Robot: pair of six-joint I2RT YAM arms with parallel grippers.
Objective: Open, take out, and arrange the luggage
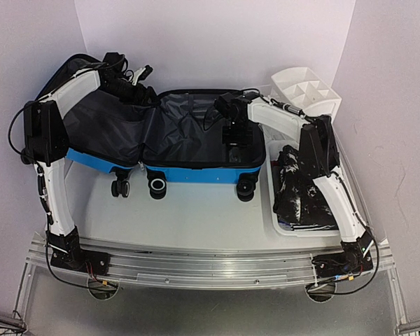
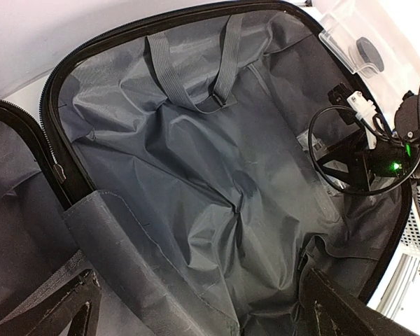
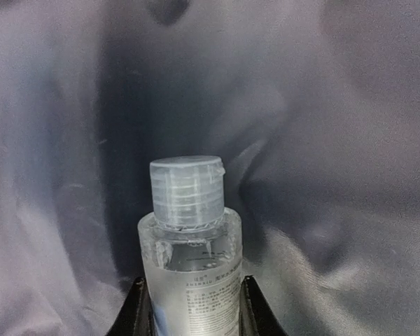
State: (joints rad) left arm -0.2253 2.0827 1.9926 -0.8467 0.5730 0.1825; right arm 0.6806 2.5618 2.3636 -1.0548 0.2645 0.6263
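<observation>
The luggage (image 1: 196, 173), a bright blue hard-shell suitcase, lies open on the table with its dark grey lining (image 2: 196, 175) showing in both halves. My right gripper (image 1: 236, 133) reaches into the right half and is shut on a small clear bottle (image 3: 190, 245) with a ribbed flip cap. Its black fingers (image 3: 129, 311) press on both sides of the bottle body, with grey lining (image 3: 336, 140) behind. My left gripper (image 1: 141, 73) hovers over the back edge of the left half. It is open (image 2: 210, 315) with nothing between its fingers.
A white drawer organizer (image 1: 304, 91) stands at the back right. A clear bin (image 1: 276, 217) holding dark clothes sits right of the suitcase, under my right arm. Grey straps (image 2: 196, 70) lie at the back of the lining. Walls close in on three sides.
</observation>
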